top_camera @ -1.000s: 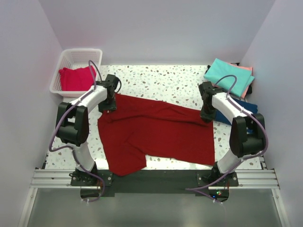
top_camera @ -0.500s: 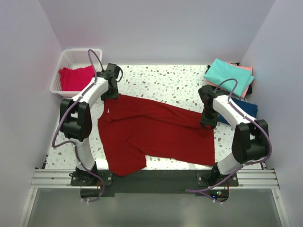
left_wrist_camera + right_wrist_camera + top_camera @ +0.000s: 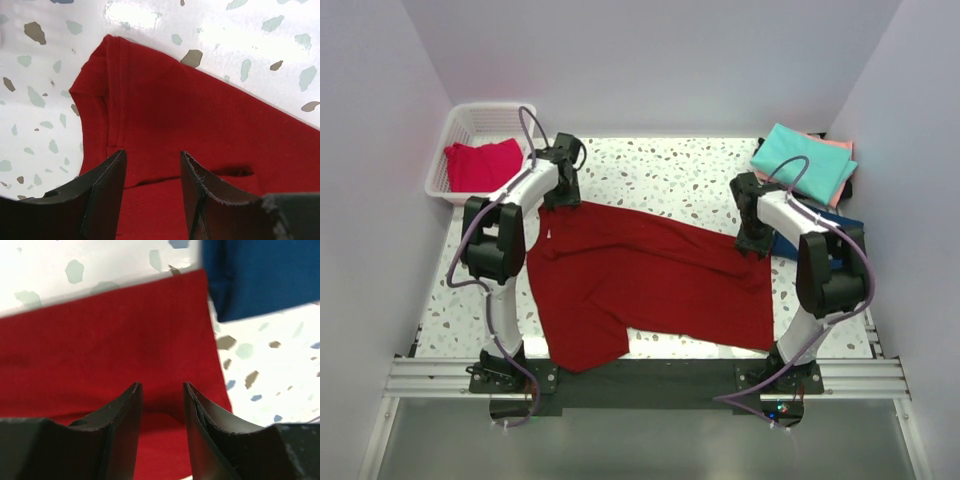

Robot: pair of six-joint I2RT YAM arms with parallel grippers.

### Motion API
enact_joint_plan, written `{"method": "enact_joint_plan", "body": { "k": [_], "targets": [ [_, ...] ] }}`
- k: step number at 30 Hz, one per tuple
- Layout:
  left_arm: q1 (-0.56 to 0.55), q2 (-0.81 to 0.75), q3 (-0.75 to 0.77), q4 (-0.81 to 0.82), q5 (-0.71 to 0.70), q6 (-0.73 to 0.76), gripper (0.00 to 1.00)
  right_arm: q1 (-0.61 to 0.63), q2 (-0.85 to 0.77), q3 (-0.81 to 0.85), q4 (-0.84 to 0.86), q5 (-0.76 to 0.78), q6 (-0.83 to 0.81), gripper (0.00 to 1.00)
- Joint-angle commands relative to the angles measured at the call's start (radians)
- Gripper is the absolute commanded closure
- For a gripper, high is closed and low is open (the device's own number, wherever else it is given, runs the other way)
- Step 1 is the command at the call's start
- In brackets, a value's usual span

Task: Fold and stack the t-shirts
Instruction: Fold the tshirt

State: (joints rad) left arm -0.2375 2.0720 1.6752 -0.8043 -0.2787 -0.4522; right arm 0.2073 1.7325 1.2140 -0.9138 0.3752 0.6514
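Observation:
The large dark red t-shirt (image 3: 650,280) lies spread out on the speckled table (image 3: 660,175), one sleeve reaching toward the near edge. My left gripper (image 3: 561,196) hovers open over the shirt's far left corner, and the left wrist view shows the red cloth (image 3: 200,115) lying below the jaws, not pinched. My right gripper (image 3: 752,243) is open over the shirt's far right edge (image 3: 115,335), holding nothing. A pinkish-red t-shirt (image 3: 480,165) sits in the basket. Folded teal (image 3: 802,160), salmon pink (image 3: 842,148) and navy (image 3: 840,232) t-shirts lie at the back right.
The white lattice basket (image 3: 470,118) stands at the back left corner. The navy shirt (image 3: 260,275) lies just beyond the red shirt's right edge, close to my right gripper. Walls close in the table on three sides.
The right gripper has opened and let go of the red shirt's right edge. The left gripper has shifted toward the back, to the shirt's far left corner.

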Motion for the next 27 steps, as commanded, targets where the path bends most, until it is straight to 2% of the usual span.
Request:
{"method": "enact_joint_plan", "body": {
  "k": [1,14,23,27],
  "targets": [
    [-0.005,0.000,-0.003,0.020,0.021,0.014,0.49,0.000,0.067,0.021,0.110,-0.024,0.030,0.58],
    [0.016,0.066,-0.002,-0.061,-0.025,-0.037,0.51,-0.016,0.271,0.159,0.139,-0.082,-0.019,0.59],
    [0.092,0.146,0.092,-0.111,-0.059,-0.089,0.57,-0.060,0.507,0.481,0.087,-0.088,-0.082,0.59],
    [0.118,0.198,0.159,-0.140,-0.063,-0.101,0.59,-0.074,0.620,0.684,0.055,-0.113,-0.099,0.59]
  ]
}}
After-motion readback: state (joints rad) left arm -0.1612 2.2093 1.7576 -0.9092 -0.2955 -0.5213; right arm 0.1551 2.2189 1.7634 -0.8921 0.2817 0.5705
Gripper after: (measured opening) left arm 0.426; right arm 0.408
